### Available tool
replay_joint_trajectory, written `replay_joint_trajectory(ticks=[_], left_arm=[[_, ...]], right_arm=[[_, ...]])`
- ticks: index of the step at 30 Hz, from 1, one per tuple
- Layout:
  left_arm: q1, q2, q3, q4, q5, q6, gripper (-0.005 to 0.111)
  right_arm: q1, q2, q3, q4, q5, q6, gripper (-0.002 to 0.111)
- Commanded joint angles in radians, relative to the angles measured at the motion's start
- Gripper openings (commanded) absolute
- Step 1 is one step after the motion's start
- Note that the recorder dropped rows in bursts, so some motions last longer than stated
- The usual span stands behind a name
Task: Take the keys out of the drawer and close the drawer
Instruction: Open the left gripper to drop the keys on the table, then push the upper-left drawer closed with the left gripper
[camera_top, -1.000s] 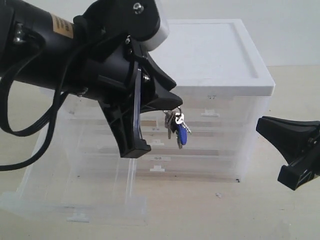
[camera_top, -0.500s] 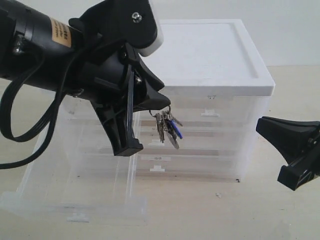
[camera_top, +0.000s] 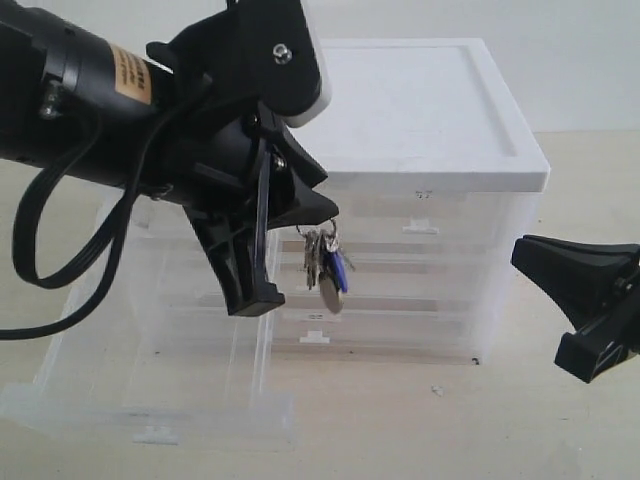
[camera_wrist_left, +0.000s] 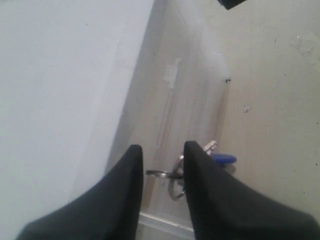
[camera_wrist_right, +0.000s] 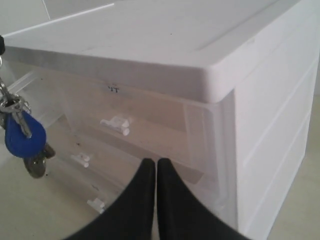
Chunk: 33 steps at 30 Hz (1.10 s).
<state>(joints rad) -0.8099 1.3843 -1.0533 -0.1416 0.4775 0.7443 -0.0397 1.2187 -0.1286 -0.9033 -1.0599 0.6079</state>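
My left gripper (camera_top: 298, 240) hangs in front of the cabinet, partly open, with the ring of the keys (camera_top: 328, 268) hanging from its fingers. The bunch dangles below it, silver keys with a blue fob. In the left wrist view the ring (camera_wrist_left: 161, 173) spans the gap between the fingers of that gripper (camera_wrist_left: 162, 150), and the fob (camera_wrist_left: 222, 158) sticks out to one side. The translucent drawer (camera_top: 150, 405) stands pulled far out at the lower left, its white tab handle (camera_top: 155, 435) at the front. My right gripper (camera_top: 522, 255) waits at the right, shut and empty (camera_wrist_right: 152, 162). From there the keys (camera_wrist_right: 21, 136) show at the far left.
The white-topped cabinet (camera_top: 420, 110) holds several closed translucent drawers, one with a tab handle (camera_top: 420, 226) at the upper right. A black cable (camera_top: 30, 250) loops off the left arm. Tan tabletop (camera_top: 430, 420) lies in front of the cabinet.
My left gripper has shifted a little to the left with the keys, which have swung left and turned. The right gripper has not moved.
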Motion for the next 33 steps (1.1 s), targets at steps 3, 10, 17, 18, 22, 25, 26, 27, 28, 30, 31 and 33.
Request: replay_joint_trajectory(ticks=[3, 10, 17, 18, 22, 25, 26, 27, 28, 30, 31, 33], left_arm=[[-0.003, 0.019, -0.003, 0.003, -0.01, -0.035, 0.034], [-0.003, 0.019, -0.003, -0.002, 0.002, -0.053, 0.033], [-0.052, -0.092, -0.003, -0.004, 0.08, -0.056, 0.028], [-0.059, -0.116, -0.003, -0.008, 0.107, -0.06, 0.025], [-0.063, -0.216, -0.003, -0.01, 0.344, -0.169, 0.008], [-0.063, -0.269, -0.001, -0.133, 0.594, -0.161, 0.004], [-0.063, -0.28, 0.01, -0.165, 0.632, -0.15, 0.004], [-0.063, -0.292, 0.027, -0.181, 0.654, -0.146, 0.004], [-0.063, -0.303, 0.051, -0.187, 0.661, -0.146, 0.004], [-0.063, -0.318, 0.108, -0.17, 0.655, -0.146, 0.004], [-0.063, -0.326, 0.15, -0.141, 0.643, -0.146, 0.004], [-0.063, -0.327, 0.204, -0.1, 0.621, -0.158, 0.004]], right_arm=[[0.002, 0.0, -0.004, -0.002, -0.005, 0.002, 0.0], [0.002, 0.0, -0.004, -0.002, -0.005, 0.002, 0.0], [0.002, 0.0, -0.004, -0.002, -0.005, 0.002, 0.0], [0.002, 0.0, -0.004, -0.002, -0.005, 0.002, 0.0], [0.002, 0.0, -0.004, -0.004, -0.005, 0.002, 0.0], [0.002, 0.0, -0.004, -0.008, -0.005, 0.009, 0.0], [0.002, 0.0, -0.004, -0.01, -0.005, 0.01, 0.0], [0.002, 0.0, -0.004, -0.01, -0.005, 0.01, 0.0], [0.002, 0.0, -0.004, -0.011, -0.005, 0.01, 0.0], [0.002, 0.0, -0.004, -0.014, -0.005, 0.01, 0.0], [0.002, 0.0, -0.004, -0.019, -0.005, 0.01, 0.0], [0.002, 0.0, -0.004, -0.024, -0.005, 0.01, 0.0]])
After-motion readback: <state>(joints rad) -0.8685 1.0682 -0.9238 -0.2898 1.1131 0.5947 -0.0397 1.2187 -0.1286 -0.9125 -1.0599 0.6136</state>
